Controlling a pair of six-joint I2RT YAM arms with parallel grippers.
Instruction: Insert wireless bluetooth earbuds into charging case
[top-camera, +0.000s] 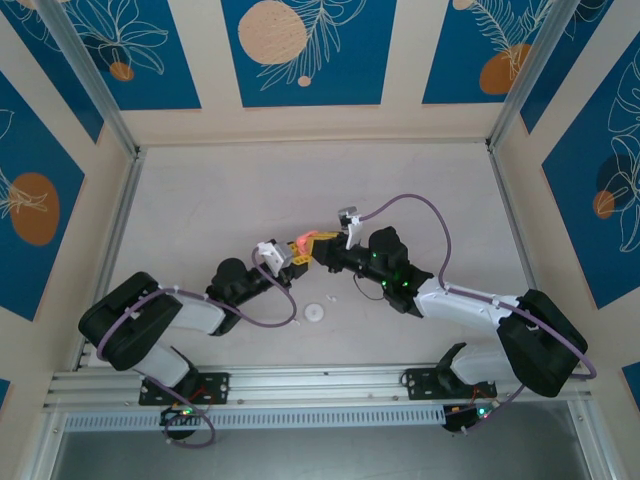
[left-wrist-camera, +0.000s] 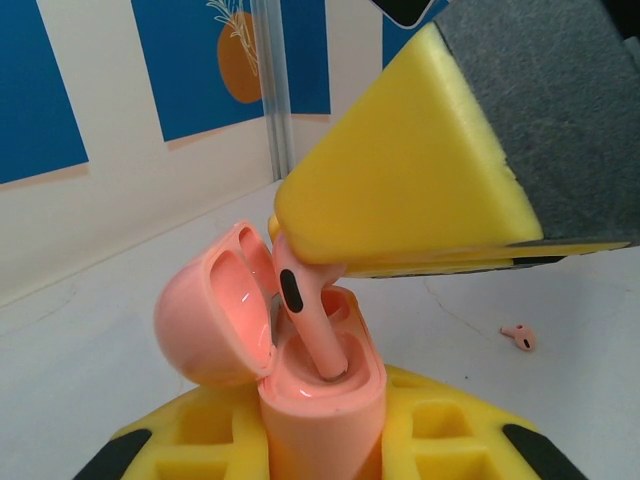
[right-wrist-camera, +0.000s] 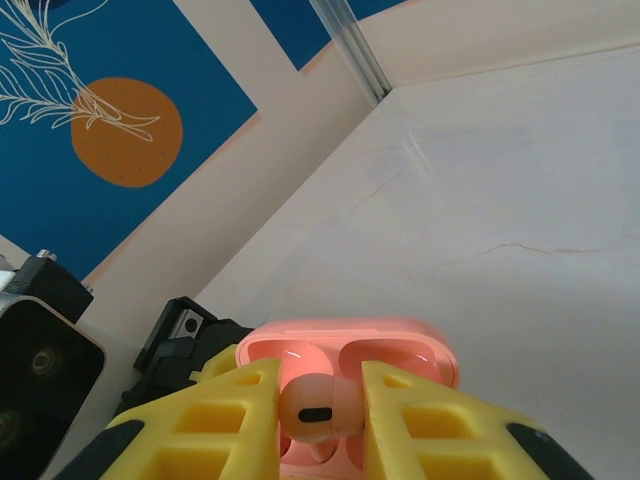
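Right gripper (right-wrist-camera: 320, 425): narrow, pinching one salmon-pink earbud (left-wrist-camera: 303, 305) by the head between yellow foam pads (left-wrist-camera: 400, 190), stem down. Left gripper (left-wrist-camera: 325, 445): clamped tight on the pink charging case (left-wrist-camera: 325, 395), upright, lid (left-wrist-camera: 205, 320) hinged back to the left. Stem tip already inside one well of the case, head not yet seated; judged mid-insertion. To do well: lower along the stem's own line, not across it; check for the slight lean of the stem toward the lid and correct before pushing; press gently until the head sits in its cup, then open the pads just enough to release without dragging the bud back out. Hold the case steady below, no twist. Risk, as judged: glossy shell slipping in soft foam, or stem jamming on the well's rim. Look of the bud: smooth glossy pink, rounded head with a black oval patch, short straight stem. Second pink earbud (left-wrist-camera: 518, 337) lying loose on the table (top-camera: 200, 200), well apart from the case. Small white round item (top-camera: 316, 312) on the surface near both grippers, top view.
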